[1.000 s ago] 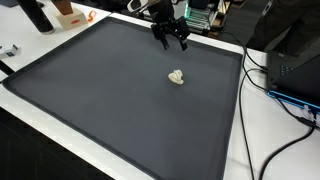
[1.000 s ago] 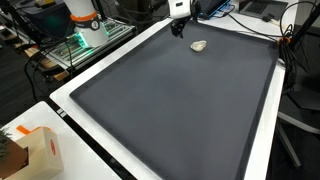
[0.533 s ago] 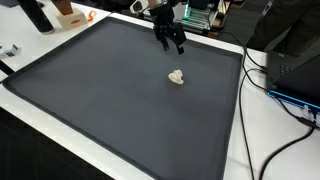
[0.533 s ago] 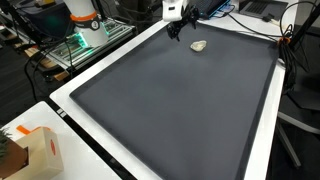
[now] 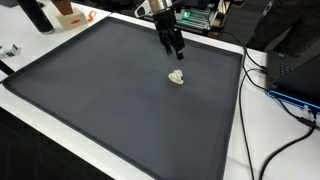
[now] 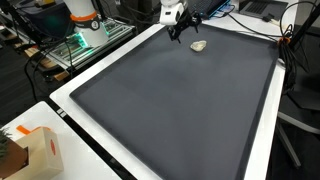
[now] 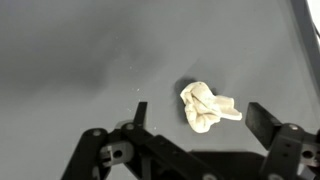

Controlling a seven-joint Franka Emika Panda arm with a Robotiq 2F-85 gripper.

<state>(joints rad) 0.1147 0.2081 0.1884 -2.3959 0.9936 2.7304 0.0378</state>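
The gripper (image 5: pixel 176 53) is held wide open, nothing gripped. A crumpled cream-white wad (image 7: pixel 205 107) (soft, knotted folds) is seen below its spread fingers, untouched, on a matte dark-grey mat (image 7: pixel 80 60).

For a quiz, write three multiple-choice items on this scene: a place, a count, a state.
1. Where does the crumpled cream wad lie?
A. on the white table border
B. on the dark grey mat
C. inside a box
2. How many wads are on the mat?
A. three
B. two
C. one
3. How is the gripper?
A. open, empty
B. shut on the wad
C. shut, empty
Answers:
1 B: it rests on the mat.
2 C: only one shows.
3 A: the wrist view shows the jaws spread wide, gripping nothing.
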